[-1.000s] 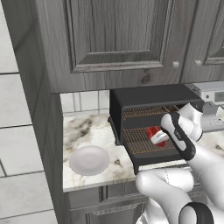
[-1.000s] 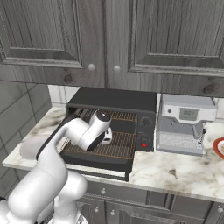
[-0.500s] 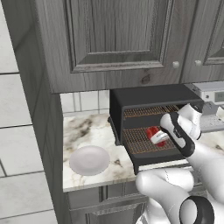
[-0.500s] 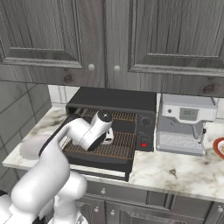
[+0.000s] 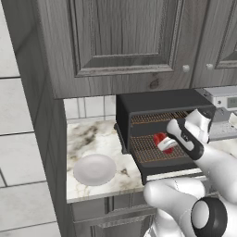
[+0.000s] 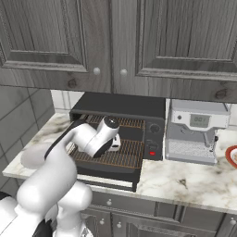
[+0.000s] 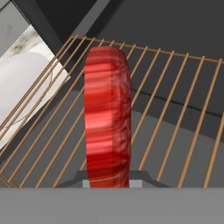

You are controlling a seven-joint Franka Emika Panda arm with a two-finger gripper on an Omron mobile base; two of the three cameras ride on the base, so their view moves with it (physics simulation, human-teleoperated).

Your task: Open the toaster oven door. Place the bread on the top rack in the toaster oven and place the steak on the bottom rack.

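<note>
In the hand view we look straight down the gripper (image 7: 108, 183): its jaws are pinched on the steak (image 7: 107, 116), a bright red slab standing on edge up the centre of the frame. Behind it run the coppery wires of the bottom rack (image 7: 175, 109), fanning from lower left to upper right. At the upper left of that frame we see a patch of marble counter (image 7: 15, 33) with a pale plate (image 7: 26, 83) on it.

In the left base view, the white arm comes up from the lower right and the gripper (image 5: 167, 144) sits at centre right, with the steak (image 5: 160, 140) showing red at its tip, over the bottom rack (image 5: 146, 149). The toaster oven door (image 5: 173, 171) lies folded down flat below and in front of the rack, its pale handle strip along the near edge. Above the steak, the top rack (image 5: 152, 118) spans the oven mouth. The toaster oven (image 5: 157, 99) itself is the black box at centre right, under the grey cabinets. The plate (image 5: 94, 169) rests on the counter (image 5: 92, 139) at lower left, well apart from the oven.

In the right base view, the arm rises from the lower left and its hand reaches into the toaster oven (image 6: 125, 104) at centre; we cannot make out the steak there. A silver coffee machine (image 6: 194, 132) stands just right of the oven.
</note>
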